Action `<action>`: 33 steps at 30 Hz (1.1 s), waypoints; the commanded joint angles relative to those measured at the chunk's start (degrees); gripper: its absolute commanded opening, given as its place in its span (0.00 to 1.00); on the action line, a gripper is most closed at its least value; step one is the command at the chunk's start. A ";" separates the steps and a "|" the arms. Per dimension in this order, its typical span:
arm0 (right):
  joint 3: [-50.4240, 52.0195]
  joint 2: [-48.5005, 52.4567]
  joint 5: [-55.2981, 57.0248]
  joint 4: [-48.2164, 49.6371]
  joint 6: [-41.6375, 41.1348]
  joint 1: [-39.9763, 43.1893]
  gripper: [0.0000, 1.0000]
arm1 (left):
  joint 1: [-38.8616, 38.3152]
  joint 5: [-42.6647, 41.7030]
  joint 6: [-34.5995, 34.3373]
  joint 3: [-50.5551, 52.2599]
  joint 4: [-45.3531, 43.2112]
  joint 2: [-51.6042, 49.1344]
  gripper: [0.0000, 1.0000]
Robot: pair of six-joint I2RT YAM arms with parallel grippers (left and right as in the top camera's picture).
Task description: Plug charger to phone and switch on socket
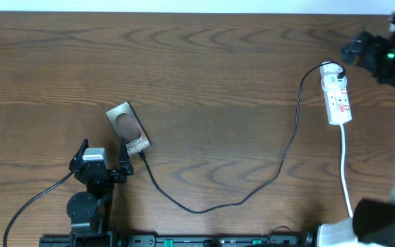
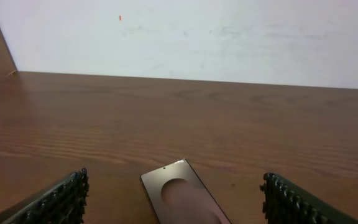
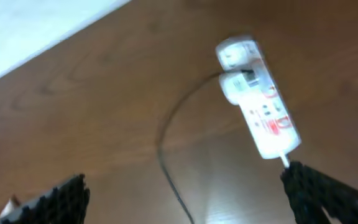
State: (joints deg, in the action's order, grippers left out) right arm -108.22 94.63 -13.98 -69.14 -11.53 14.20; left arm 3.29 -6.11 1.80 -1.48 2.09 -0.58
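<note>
Wooden table point(image 1: 204, 75) held the phone point(image 1: 128, 126), charger point(image 1: 199, 211) seemingly plugged in. My left gripper point(image 1: 103, 149) beside the phone and right gripper point(image 3: 188, 196) stood spread; pressing the socket point(image 1: 337, 96), far right, looked next.

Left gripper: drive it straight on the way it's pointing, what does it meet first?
Can't be sure; the phone is flat on the table just ahead of the left gripper, centred between its open jaws. Height is unclear; it might skim over.
</note>
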 commanded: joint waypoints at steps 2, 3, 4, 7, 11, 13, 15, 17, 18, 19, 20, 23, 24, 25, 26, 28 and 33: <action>14.60 -12.17 6.84 13.46 -0.83 -7.56 0.99 | 0.28 -1.81 0.94 1.22 1.51 0.35 0.87; 18.99 -14.73 7.45 17.94 -0.81 -8.98 0.99 | 0.28 -1.81 0.94 1.22 1.51 0.35 0.87; 23.52 -17.38 7.96 22.32 -0.72 -10.19 0.99 | 0.28 -1.81 0.94 1.22 1.51 0.35 0.87; 42.91 -28.48 8.07 39.85 0.02 -12.44 0.99 | 0.28 -1.81 0.94 1.22 1.51 0.35 0.87; 65.18 -41.62 8.04 57.70 0.00 -12.55 0.99 | 0.28 -1.81 0.94 1.22 1.51 0.35 0.87; 75.38 -48.30 8.07 65.13 0.00 -12.55 0.99 | 0.28 -1.81 0.94 1.22 1.51 0.35 0.87; 87.45 -57.35 8.85 73.53 0.00 -12.52 0.99 | 0.28 -1.79 0.94 1.22 1.51 0.35 0.87; 93.70 -62.55 9.40 76.98 0.00 -12.55 0.99 | 0.28 -1.81 0.94 1.22 1.51 0.35 0.87; 97.66 -66.07 9.62 78.86 0.00 -12.55 0.99 | 0.28 -1.79 0.94 1.22 1.51 0.35 0.87; 99.54 -67.87 9.64 79.58 0.00 -12.55 0.99 | 0.28 -1.81 0.94 1.22 1.51 0.35 0.88; 102.38 -70.64 9.86 80.61 0.00 -12.55 0.99 | 0.28 -1.81 0.94 1.22 1.51 0.35 0.87; 108.10 -77.18 10.08 81.11 0.00 -12.52 0.99 | 0.28 -1.81 0.94 1.22 1.51 0.35 0.87; 107.89 -79.25 10.56 77.70 0.02 -12.57 0.99 | 0.28 -1.79 0.94 1.22 1.51 0.35 0.87; 107.91 -80.46 10.95 76.43 0.33 -12.59 0.99 | 0.28 -1.79 0.94 1.22 1.51 0.35 0.87; 107.91 -81.59 10.88 75.03 1.11 -12.63 0.99 | 0.28 -1.79 0.94 1.22 1.51 0.35 0.87; 107.91 -84.61 10.88 71.49 3.82 -13.09 0.99 | 0.28 -1.81 0.94 1.22 1.51 0.35 0.87; 107.91 -94.25 11.28 64.78 13.20 -15.98 0.99 | 0.28 -1.81 0.94 1.20 1.51 0.35 0.87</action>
State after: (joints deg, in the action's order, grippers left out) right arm -0.38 4.91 -3.49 -4.01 -5.43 0.19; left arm 3.29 -6.76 1.96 -1.50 2.04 -0.60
